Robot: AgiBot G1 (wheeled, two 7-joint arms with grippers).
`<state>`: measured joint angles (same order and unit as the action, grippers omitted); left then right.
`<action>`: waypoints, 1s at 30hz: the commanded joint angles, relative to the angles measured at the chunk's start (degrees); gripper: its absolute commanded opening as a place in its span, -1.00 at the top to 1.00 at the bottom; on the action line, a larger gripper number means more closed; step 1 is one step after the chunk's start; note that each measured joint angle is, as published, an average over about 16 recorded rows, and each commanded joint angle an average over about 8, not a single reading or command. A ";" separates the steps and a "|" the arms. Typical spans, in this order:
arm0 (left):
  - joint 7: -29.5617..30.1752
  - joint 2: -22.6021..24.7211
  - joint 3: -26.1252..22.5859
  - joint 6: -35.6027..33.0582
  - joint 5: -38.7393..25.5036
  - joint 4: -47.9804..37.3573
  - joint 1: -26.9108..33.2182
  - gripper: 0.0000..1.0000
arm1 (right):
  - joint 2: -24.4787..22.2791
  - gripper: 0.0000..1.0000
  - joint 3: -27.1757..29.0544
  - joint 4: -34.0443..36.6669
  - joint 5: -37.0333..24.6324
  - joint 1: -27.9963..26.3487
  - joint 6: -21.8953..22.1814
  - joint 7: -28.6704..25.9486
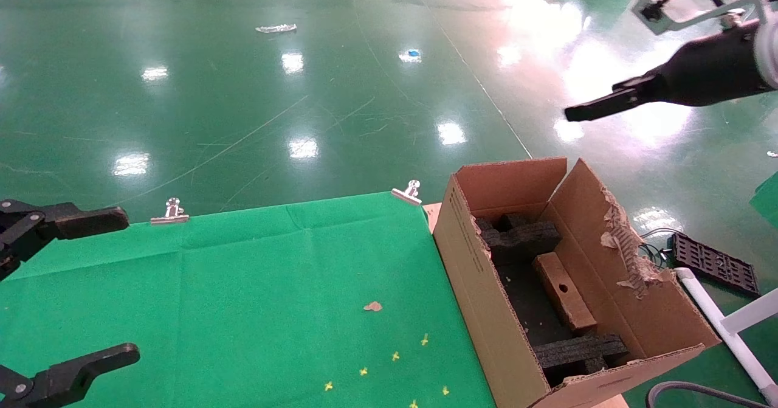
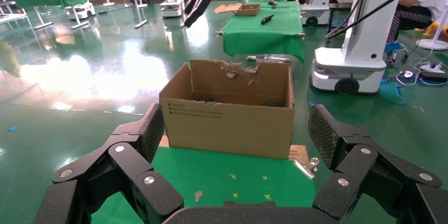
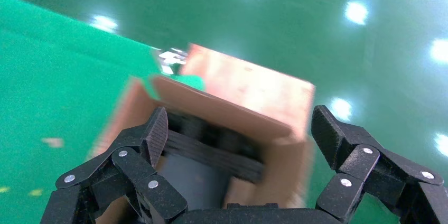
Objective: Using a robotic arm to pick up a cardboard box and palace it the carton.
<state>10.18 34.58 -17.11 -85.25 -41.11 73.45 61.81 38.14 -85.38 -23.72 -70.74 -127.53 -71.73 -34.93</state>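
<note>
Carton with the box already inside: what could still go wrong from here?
1. The carton stands at the table edge, partly past the cloth; a nudge might shift or tip it.
2. The box lies slanted between foam inserts, so it may not be seated flat.
3. The right gripper hangs open above the carton's torn flap; a low pass could snag it. The left gripper rests open over the table.
</note>
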 commanded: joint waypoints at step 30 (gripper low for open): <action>-0.05 -0.03 -0.10 0.01 0.06 -0.03 0.04 -1.00 | -1.70 -1.00 36.45 -26.29 15.18 34.63 -7.35 12.70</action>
<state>10.13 34.56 -17.20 -85.23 -41.05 73.42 61.85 36.43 -48.91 -50.04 -55.55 -92.88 -79.09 -22.22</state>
